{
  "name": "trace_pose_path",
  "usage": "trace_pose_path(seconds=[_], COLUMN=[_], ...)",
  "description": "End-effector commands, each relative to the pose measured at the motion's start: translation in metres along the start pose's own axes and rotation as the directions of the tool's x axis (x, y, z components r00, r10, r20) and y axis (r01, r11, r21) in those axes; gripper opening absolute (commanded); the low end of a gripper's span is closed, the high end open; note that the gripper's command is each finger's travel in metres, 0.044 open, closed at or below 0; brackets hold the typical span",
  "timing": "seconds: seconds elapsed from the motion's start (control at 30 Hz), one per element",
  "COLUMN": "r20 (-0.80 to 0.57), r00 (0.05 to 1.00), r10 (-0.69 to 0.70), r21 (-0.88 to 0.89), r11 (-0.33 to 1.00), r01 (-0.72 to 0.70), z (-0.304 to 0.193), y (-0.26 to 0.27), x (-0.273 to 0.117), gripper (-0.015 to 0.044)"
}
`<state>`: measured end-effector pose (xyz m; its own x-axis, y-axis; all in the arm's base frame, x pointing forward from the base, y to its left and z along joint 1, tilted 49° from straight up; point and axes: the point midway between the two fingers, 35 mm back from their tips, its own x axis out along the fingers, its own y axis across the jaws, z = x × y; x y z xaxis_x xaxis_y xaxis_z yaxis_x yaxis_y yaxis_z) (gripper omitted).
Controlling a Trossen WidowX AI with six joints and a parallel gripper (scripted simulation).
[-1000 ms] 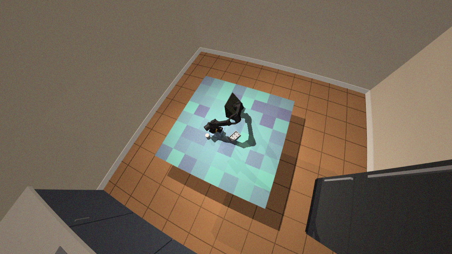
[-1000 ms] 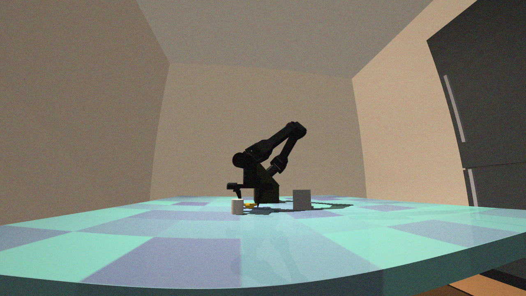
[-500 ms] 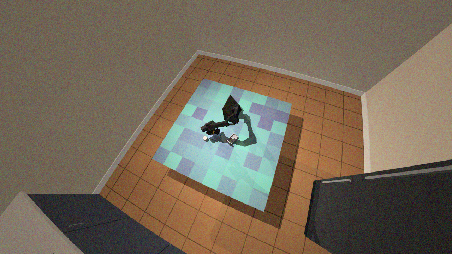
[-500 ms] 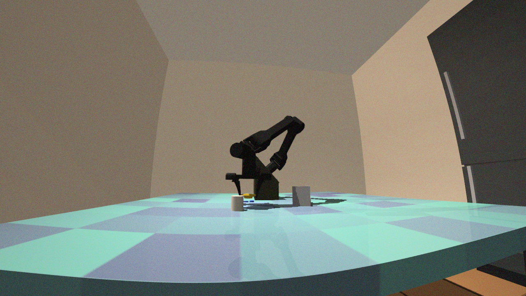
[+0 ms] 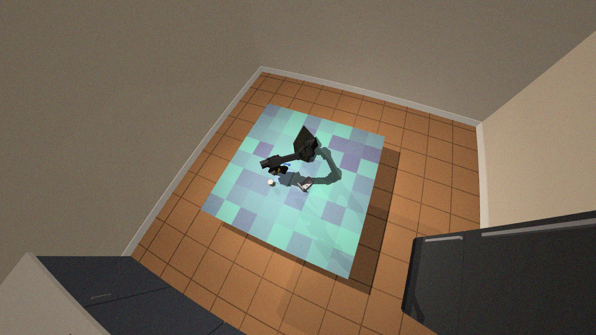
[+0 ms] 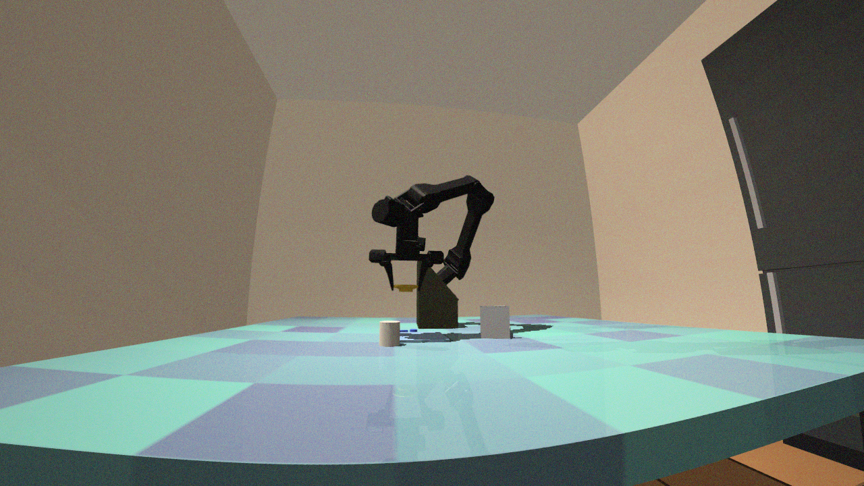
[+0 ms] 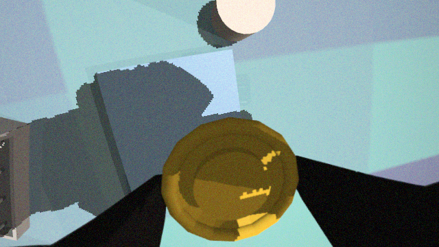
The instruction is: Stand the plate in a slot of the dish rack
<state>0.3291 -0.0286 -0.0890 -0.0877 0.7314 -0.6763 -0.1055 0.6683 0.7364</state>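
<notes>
Worktop: carrying the arm's base, the rack and a cylinder.
Dish rack: standing on the worktop, right of the claw, well apart from the plate.
Claw: hanging above the worktop, fingers clamping the plate's rim.
Plate: yellow, being held aloft, roughly level.
Cylinder: sitting near-left below the claw.

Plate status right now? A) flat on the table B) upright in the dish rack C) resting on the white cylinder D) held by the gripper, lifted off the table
D: the exterior view shows the yellow plate between the gripper fingers, well above the table.
</notes>
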Motion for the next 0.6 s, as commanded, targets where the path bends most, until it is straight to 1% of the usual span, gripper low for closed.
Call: trace_pose_path(seconds=[0.0,0.23,0.4,0.57], r20=[0.000,-0.004,-0.004,-0.004], r00=[1.000,1.000,1.000,1.000], r10=[0.000,0.008,0.009,0.005], r21=[-0.008,-0.012,-0.007,0.142], r11=[1.000,1.000,1.000,0.990], r01=[0.000,-0.008,-0.009,-0.004], z=[0.001,0.000,0.000,0.001], y=[-0.001,-0.002,-0.001,0.025], x=[-0.026,-0.058,-0.062,-0.067], gripper=[0.0000,0.0000,0.0000,0.0000])
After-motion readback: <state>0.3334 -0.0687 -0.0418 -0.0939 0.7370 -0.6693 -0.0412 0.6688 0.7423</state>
